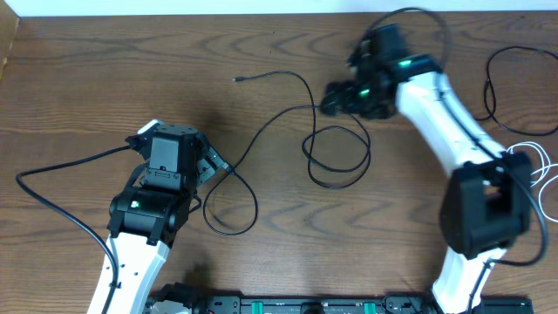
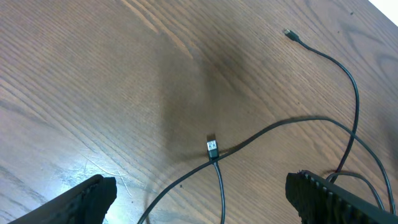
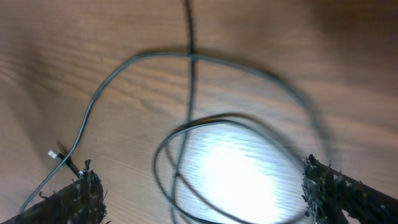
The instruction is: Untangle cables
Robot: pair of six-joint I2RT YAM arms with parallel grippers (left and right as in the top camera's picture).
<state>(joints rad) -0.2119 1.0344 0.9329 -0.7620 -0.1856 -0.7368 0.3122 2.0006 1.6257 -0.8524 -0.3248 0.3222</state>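
Overhead view: the wooden table (image 1: 105,78) fills the scene. The left arm (image 1: 139,227) rises from the lower edge and the right arm (image 1: 453,131) stretches in from the right toward the middle. Each stands at 1 end of the black cable (image 1: 261,133), probably so the 2 can draw its loops apart instead of crowding the same spot.

That cable sprawls across the table's centre. A double loop (image 1: 336,161) lies just below the right gripper (image 1: 330,100). A long run leads left and down from there, and a smaller loop (image 1: 231,214) lies just beside the left gripper (image 1: 215,166). Whether this is 1 cord or 2 crossing, I cannot tell. The white cable (image 1: 536,161) sits well apart at the right edge, partly behind the right arm. A second black cable (image 1: 514,87) curls near it, also away from the tangle.

In the left wrist view the fingers (image 2: 93,199) are spread wide and hold nothing. The flat USB plug (image 2: 212,148) lies on the wood between and ahead of them, with another run of cord crossing right at it. That makes it a likely place to pinch. A small plug (image 2: 289,33) lies farther off, its cord curving back toward the right finger.

In the right wrist view the fingers (image 3: 78,196) are likewise parted and empty. The double loop lies between them, blurred. A tiny pale plug tip (image 3: 55,154) shows just beside the left finger.
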